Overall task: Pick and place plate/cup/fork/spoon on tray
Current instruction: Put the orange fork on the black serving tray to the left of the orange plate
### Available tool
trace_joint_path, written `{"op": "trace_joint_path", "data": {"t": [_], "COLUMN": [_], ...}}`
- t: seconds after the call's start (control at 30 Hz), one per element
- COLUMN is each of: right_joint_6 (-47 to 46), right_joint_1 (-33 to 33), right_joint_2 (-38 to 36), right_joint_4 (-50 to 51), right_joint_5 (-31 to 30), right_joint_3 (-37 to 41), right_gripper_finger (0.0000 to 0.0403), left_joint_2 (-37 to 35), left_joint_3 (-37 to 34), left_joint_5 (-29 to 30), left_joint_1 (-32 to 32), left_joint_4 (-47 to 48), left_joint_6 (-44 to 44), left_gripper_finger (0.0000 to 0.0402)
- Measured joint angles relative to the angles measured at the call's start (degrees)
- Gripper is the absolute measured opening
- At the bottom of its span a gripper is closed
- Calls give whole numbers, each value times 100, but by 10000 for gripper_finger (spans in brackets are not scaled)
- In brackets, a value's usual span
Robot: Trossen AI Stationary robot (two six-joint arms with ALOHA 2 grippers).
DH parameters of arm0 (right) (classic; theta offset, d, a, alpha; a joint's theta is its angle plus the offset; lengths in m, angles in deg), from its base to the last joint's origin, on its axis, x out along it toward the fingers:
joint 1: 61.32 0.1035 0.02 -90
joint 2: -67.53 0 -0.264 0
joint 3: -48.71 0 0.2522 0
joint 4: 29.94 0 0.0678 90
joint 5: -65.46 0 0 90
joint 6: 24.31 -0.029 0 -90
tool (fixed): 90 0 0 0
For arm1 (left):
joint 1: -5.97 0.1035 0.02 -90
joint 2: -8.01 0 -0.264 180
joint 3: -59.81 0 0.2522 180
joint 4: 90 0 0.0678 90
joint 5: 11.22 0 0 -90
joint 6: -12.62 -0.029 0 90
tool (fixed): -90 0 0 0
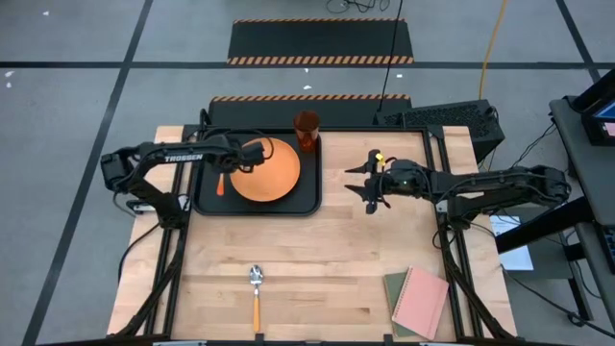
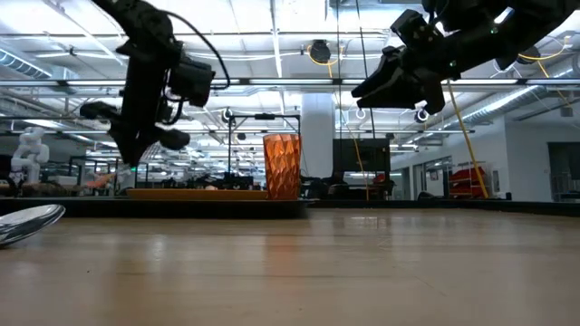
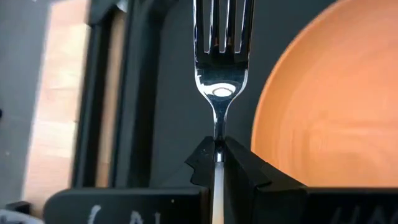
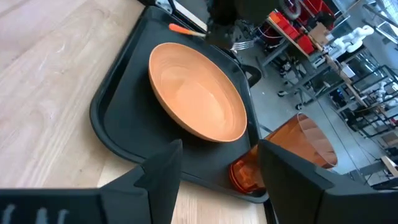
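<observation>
The black tray [image 1: 204,197] lies at the table's far left. The orange plate [image 1: 269,173] lies flat in it, and the orange-red cup [image 1: 307,130] stands upright at its far right corner. My left gripper [image 1: 233,161] is over the tray's left part, beside the plate [image 3: 329,106], shut on the fork [image 3: 221,37]. The spoon [image 1: 256,288] lies on the wood near the front edge, bowl toward the tray. My right gripper [image 1: 370,183] hangs open and empty above the table, right of the tray. Its wrist view shows the plate [image 4: 199,99], the cup [image 4: 305,155] and the fork [image 4: 239,45]. My left gripper pinches the fork's thin silver neck [image 3: 217,134], just behind the tined head, between its two fingertips. The fork runs across the fingers, tines sticking out to one side. Its orange handle [image 1: 220,183] points toward the table's near side. Whether the tines touch the tray, I cannot tell.
A pink notebook [image 1: 420,301] on a green one lies at the table's near right corner. Bare wood stretches between the tray, the spoon and the notebooks. A black mat with orange-striped edges [image 1: 320,43] lies on the floor beyond the table.
</observation>
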Motion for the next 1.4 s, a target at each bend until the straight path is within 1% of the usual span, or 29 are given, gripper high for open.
{"op": "trace_joint_path", "data": {"t": [0.27, 0.4, 0.57, 0.87, 1.03, 1.4], "right_joint_6": [-2, -2, -4, -7, -7, -7], "right_joint_1": [0, 0, 2, 2, 2, 3], "right_joint_2": [0, 0, 0, 0, 0, 0], "right_joint_4": [-22, -26, -26, -26, -26, -26], "right_joint_5": [6, 6, 6, 6, 6, 6], "right_joint_3": [0, 0, 0, 0, 0, 0], "right_gripper_finger": [203, 203, 203, 203, 203, 203], "left_joint_2": [0, 0, 0, 0, 0, 0], "left_joint_3": [-666, -833, -942, -1211, -1294, -1294], "left_joint_5": [-311, -354, -445, -808, -932, -903], "left_joint_1": [231, 324, 452, 653, 758, 758], "left_joint_4": [-854, -1242, -1384, -2169, -2228, -2261], "left_joint_6": [-219, -351, -423, -699, -779, -703], "left_gripper_finger": [26, 26, 26, 26, 26, 26]}}
